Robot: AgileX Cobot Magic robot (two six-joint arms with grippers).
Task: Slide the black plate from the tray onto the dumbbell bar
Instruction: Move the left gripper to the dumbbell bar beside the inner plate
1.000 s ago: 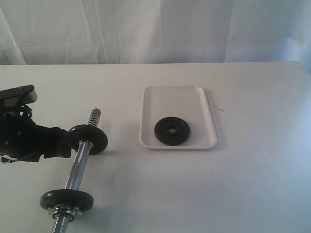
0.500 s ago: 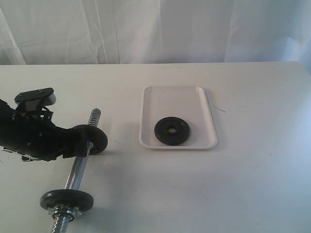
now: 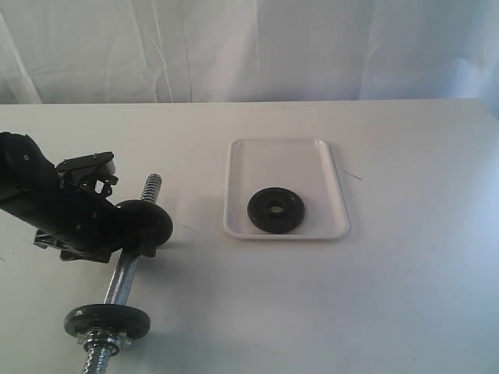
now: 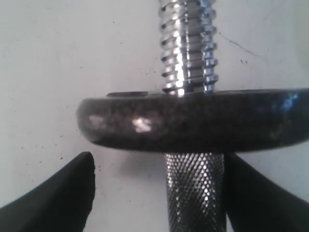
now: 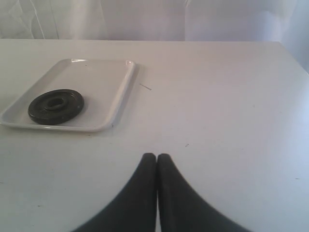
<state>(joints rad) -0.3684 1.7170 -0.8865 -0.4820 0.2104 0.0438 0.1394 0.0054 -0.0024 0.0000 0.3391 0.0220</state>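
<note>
The black plate (image 3: 276, 210) lies flat in the near part of the white tray (image 3: 284, 156), with no gripper near it. It also shows in the right wrist view as the plate (image 5: 56, 106) on the tray (image 5: 91, 77). The dumbbell bar (image 3: 125, 276) lies on the table at the left. My left gripper (image 3: 129, 236) is open astride its knurled shaft (image 4: 195, 193), just in front of a black disc (image 4: 193, 123) threaded on the bar. One finger (image 4: 251, 193) is against the shaft and the other stands apart. My right gripper (image 5: 157, 157) is shut and empty above bare table.
A second black disc (image 3: 107, 320) and a silver star nut (image 3: 105, 340) sit on the bar's near end. The far threaded end (image 3: 151, 185) sticks out past the upper disc (image 3: 152, 222). A white curtain hangs behind the table.
My left arm has swung to the right and its fingers now straddle the bar beside the upper disc. The plate, tray and bar have not moved.
</note>
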